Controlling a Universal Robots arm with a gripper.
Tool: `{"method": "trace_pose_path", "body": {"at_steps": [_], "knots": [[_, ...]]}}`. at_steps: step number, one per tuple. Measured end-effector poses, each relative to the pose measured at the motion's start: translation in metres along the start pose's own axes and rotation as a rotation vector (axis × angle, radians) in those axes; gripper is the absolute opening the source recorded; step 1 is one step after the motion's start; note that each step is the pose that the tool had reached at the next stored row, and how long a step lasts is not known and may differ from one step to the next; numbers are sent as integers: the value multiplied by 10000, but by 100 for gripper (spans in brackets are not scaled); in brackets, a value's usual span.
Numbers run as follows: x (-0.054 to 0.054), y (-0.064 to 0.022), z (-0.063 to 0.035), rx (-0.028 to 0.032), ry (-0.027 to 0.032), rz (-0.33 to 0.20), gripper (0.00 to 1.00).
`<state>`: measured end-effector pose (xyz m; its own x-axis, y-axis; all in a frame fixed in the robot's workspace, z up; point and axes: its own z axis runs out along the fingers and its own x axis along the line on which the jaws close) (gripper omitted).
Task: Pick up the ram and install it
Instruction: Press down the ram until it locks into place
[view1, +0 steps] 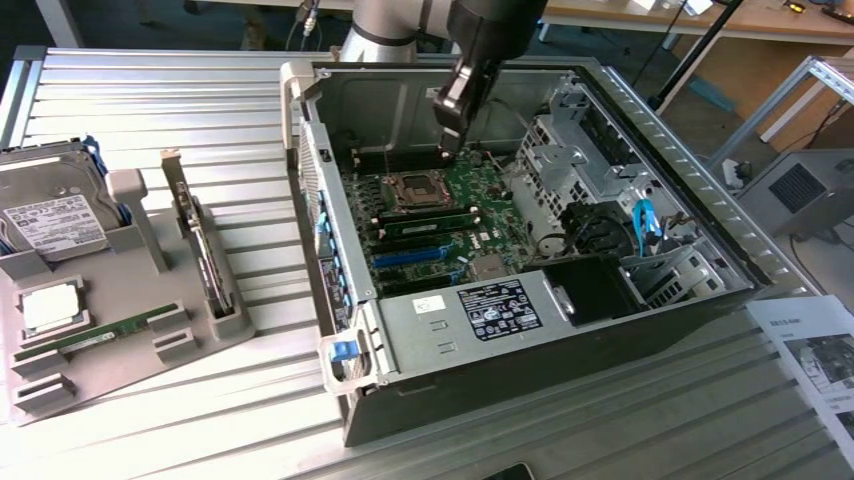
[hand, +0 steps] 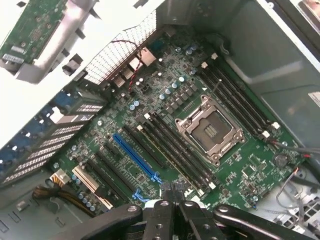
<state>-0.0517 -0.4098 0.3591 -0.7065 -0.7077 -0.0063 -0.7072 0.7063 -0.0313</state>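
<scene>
One ram (view1: 96, 337) stick lies in the grey tray (view1: 80, 385).
Gripper (hand: 172, 197) closed, empty, over motherboard (hand: 165, 135); ram likely light, stiff, fragile; grip long edges.

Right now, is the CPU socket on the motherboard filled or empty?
Empty. The CPU socket shows a bare dark contact bed inside its metal frame, and a square silvery chip lies on the grey tray outside the case.

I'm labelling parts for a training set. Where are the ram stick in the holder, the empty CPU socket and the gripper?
ram (view1: 96, 337): exterior view, middle of the green stick.
CPU socket (hand: 210, 130): wrist view, its open centre.
gripper (hand: 173, 200): wrist view, between the shut fingertips.
</scene>
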Motion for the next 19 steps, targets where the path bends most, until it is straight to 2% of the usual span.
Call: {"method": "trace_pose_path", "body": {"at_steps": [19], "knots": [[0,0,5,22,92,2792,11]]}}
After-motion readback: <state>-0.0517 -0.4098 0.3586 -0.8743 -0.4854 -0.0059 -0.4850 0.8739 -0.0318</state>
